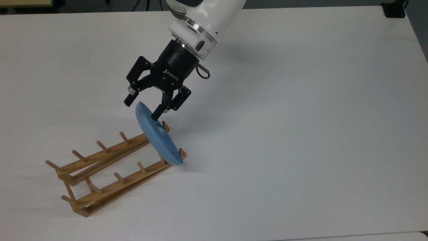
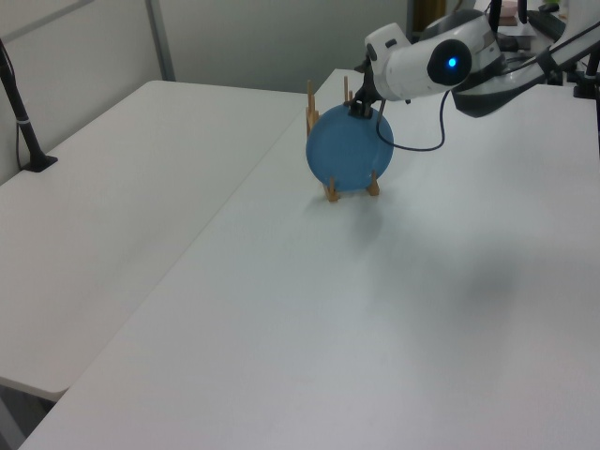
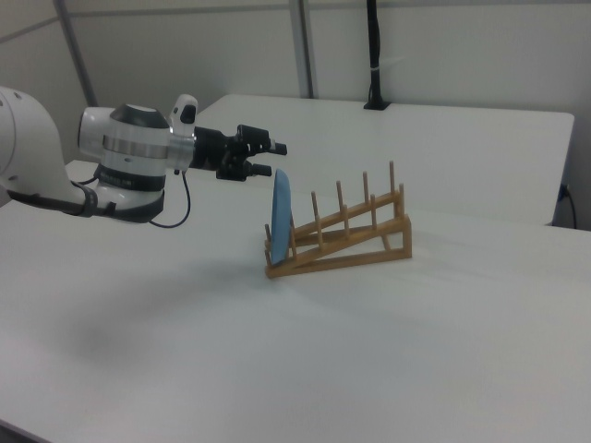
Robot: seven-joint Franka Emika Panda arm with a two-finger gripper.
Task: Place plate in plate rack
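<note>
Clearing the rim was the step in hand. The plate (image 1: 156,135) stood on edge in the end slot of the plate rack (image 1: 110,167), at the rack's low end, between the last pegs and the next pair. In the right view it leaned slightly toward the rack's tall end. The gripper (image 1: 142,108) hung just above the plate's top edge, jaws spread wide and holding nothing, one finger on each side of the rim. You needed to lift straight up along the plate's own plane, so that neither finger brushed the rim and tipped it off the rack's end pegs. A sideways pull looked risky, since the plate sat at the very end of the rack.
</note>
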